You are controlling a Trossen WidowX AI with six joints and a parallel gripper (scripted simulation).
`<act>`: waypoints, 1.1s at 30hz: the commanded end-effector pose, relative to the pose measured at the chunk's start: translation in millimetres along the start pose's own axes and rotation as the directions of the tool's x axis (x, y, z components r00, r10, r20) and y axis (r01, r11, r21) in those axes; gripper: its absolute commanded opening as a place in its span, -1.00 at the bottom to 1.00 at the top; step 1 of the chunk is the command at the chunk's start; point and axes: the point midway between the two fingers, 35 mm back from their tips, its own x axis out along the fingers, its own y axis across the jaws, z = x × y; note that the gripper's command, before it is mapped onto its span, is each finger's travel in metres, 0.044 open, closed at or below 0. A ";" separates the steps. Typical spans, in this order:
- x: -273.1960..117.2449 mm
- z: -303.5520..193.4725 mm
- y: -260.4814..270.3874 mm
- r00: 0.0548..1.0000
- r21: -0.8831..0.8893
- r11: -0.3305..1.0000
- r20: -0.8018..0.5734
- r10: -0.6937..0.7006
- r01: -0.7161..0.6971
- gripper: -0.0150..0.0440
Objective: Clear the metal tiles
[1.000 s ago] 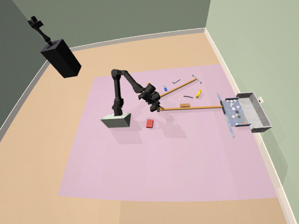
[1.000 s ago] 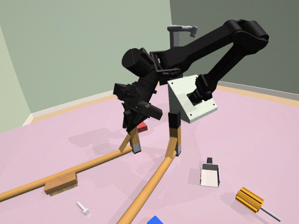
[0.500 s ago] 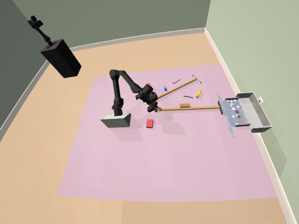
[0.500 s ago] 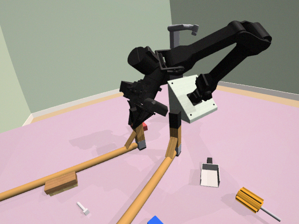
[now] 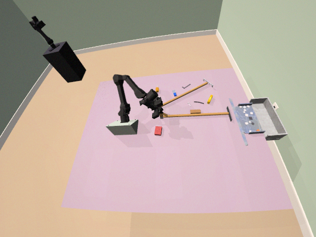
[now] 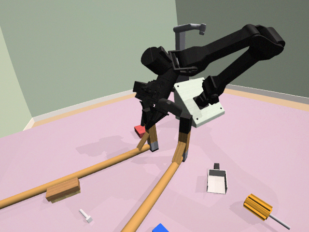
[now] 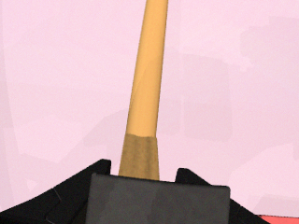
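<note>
Scraper [image 5: 197, 114] [image 6: 107, 163] [image 7: 149, 75] short of plate's edge

Pink mat [image 5: 163, 173] [image 6: 107, 159] [image 7: 65, 61], red block [image 5: 158, 130] [image 6: 140, 131] [image 7: 282, 219]; green walls [image 5: 278, 51] [image 6: 87, 50]

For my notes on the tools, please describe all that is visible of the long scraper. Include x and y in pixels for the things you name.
The long scraper [image 5: 197, 114] [image 6: 99, 165] [image 7: 149, 84] has a straight round shaft, orange-tan like wood, and a narrow dark crosswise blade [image 5: 229, 113] at its far end, just short of the bench plate [image 5: 247, 118]. At the near end stands an upright brown grip with a grey foot and a slanting brace. The gripper [image 5: 157, 112] [image 6: 147, 124] [image 7: 144, 173] is shut on this grip. A wooden brush [image 5: 195, 111] [image 6: 63, 189] lies close beside the shaft; whether they touch is unclear.
</note>
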 end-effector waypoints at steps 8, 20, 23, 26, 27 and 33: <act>-14.1 -15.9 3.1 1.000 -0.012 1.000 0.008 0.009 -0.009 -0.49; -23.0 -31.6 2.5 1.000 -0.013 1.000 0.008 0.010 -0.010 -0.49; -22.8 -31.1 0.0 1.000 -0.013 1.000 0.007 0.009 -0.009 -0.49; -22.7 -30.5 -3.8 1.000 -0.014 1.000 0.005 0.006 -0.006 -0.49; -22.6 -30.3 -5.1 1.000 -0.015 1.000 0.004 0.006 -0.006 -0.49; -22.3 -29.1 -13.0 1.000 -0.016 1.000 0.001 0.001 -0.001 -0.49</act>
